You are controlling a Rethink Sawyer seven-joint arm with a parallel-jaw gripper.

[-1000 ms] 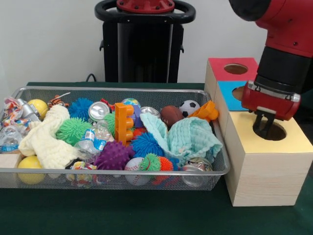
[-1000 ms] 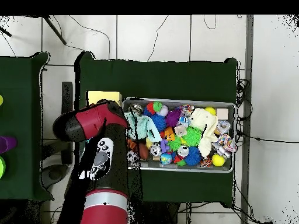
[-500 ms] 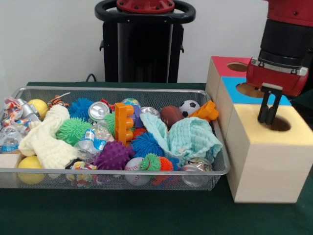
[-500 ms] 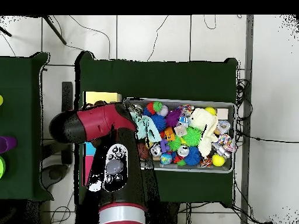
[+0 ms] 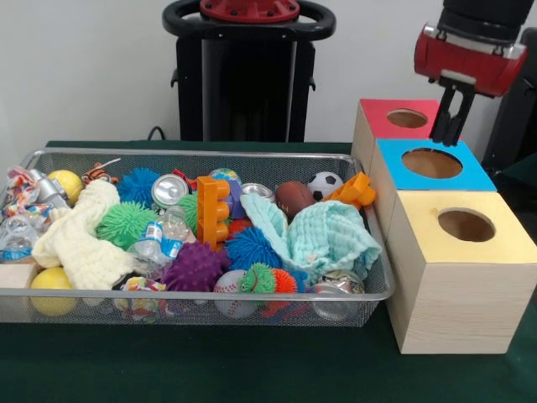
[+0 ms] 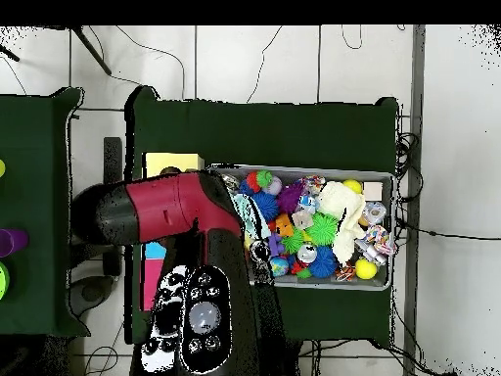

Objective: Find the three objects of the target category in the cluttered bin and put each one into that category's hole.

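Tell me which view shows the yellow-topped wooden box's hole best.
Front view. The yellow-topped wooden box sits unobstructed, its round hole fully visible and empty-looking, with the gripper raised well above it. In the overhead view only a strip of the box's yellow top shows; the red arm covers the hole.

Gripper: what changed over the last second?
The gripper rose out of the yellow box's hole and now hangs above the yellow box, nothing visible in its jaws. The bin clutter stayed put; the yellow box was jostled up and settled back.
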